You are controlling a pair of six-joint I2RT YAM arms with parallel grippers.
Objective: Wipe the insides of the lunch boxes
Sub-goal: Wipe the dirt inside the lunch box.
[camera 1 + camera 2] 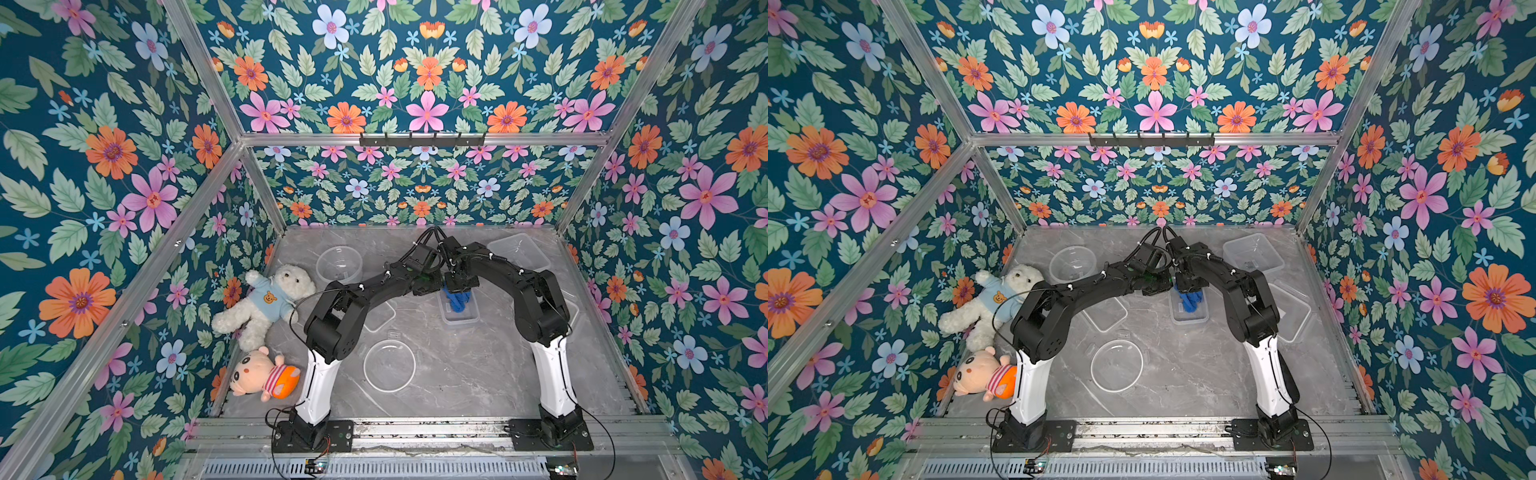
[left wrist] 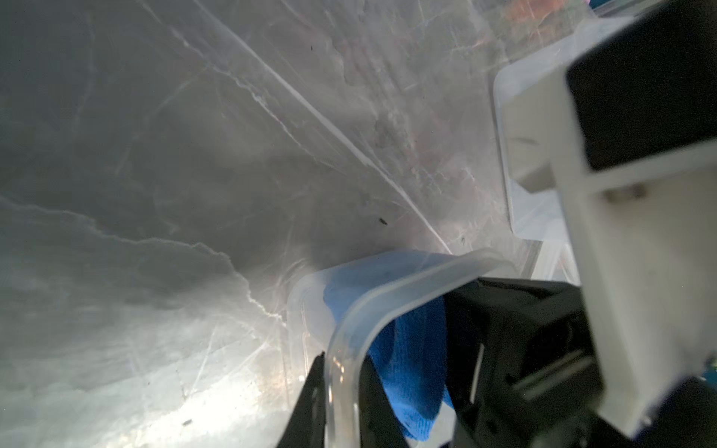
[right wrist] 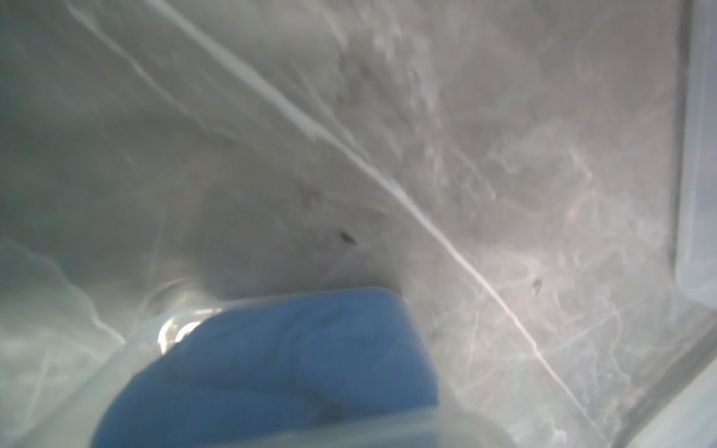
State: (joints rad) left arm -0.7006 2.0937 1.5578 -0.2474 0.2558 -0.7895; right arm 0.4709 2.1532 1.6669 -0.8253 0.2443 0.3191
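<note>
Corners are needing slow, firm strokes: my right end effector is clenching the blue cloth inside the small rectangular lunch box at the middle of the counter, while my left end effector is clamping its rim.

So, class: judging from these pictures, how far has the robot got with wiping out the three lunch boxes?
Done: the boxes stand open, lids off, such as the round lid. In hand: the left tool pinches the rim of the small rectangular box while the right tool holds the blue cloth inside it. Left: the round tub and large square tub hold no cloth; whether they are wiped cannot be told.
</note>
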